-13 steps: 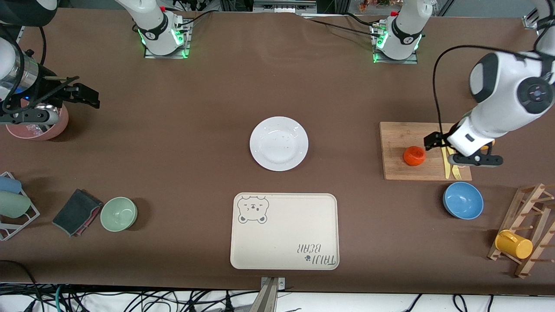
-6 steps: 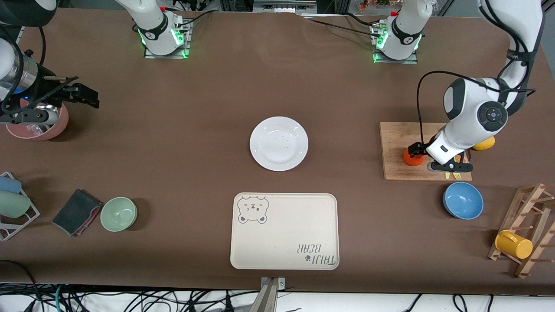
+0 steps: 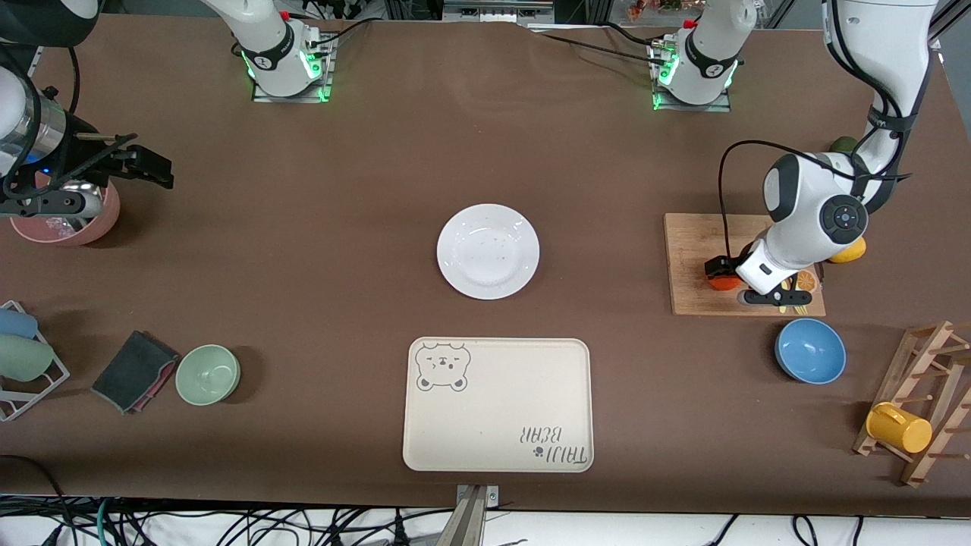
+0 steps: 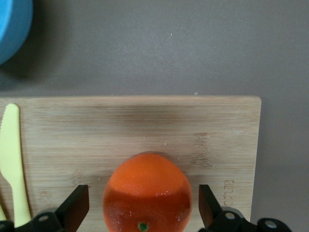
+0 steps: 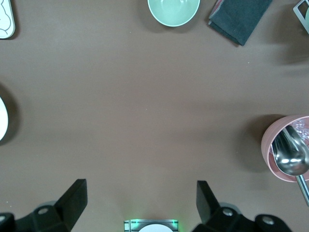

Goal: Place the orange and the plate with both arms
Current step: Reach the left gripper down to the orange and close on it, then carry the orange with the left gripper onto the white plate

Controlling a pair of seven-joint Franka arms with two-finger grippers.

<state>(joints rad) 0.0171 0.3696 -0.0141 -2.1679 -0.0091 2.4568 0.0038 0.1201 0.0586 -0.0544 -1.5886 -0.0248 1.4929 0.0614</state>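
Here the orange (image 4: 147, 193) sits on the wooden board (image 4: 145, 130) at the right of the front view, toward the left arm's end of the table. The left gripper (image 4: 144, 210) is down around it, jaws spread wide, one finger (image 4: 77, 205) on each side of the fruit with a gap showing between each fingertip and the skin, so nothing is gripped. In the front view a gripper finger covers the upper part of the orange (image 3: 721, 282). A pale yellow knife (image 4: 13, 159) lies on the same board (image 3: 702, 243), beside the fruit. A blue bowl (image 3: 810, 350) stands just below the board in the front view, nearer the camera.

The plate (image 3: 488, 251) lies bare at the middle of the front view, well apart from the orange. Below it, nearer the camera, is the cream bear tray (image 3: 497, 404).

The right gripper (image 5: 140, 205) waits at the upper left edge of the front view, over the table beside a pink cup (image 5: 282, 150) that holds a spoon (image 5: 289, 154); its jaws are wide and hold nothing. A green bowl (image 3: 208, 374) and a dark cloth (image 3: 135, 371) sit at the lower left.
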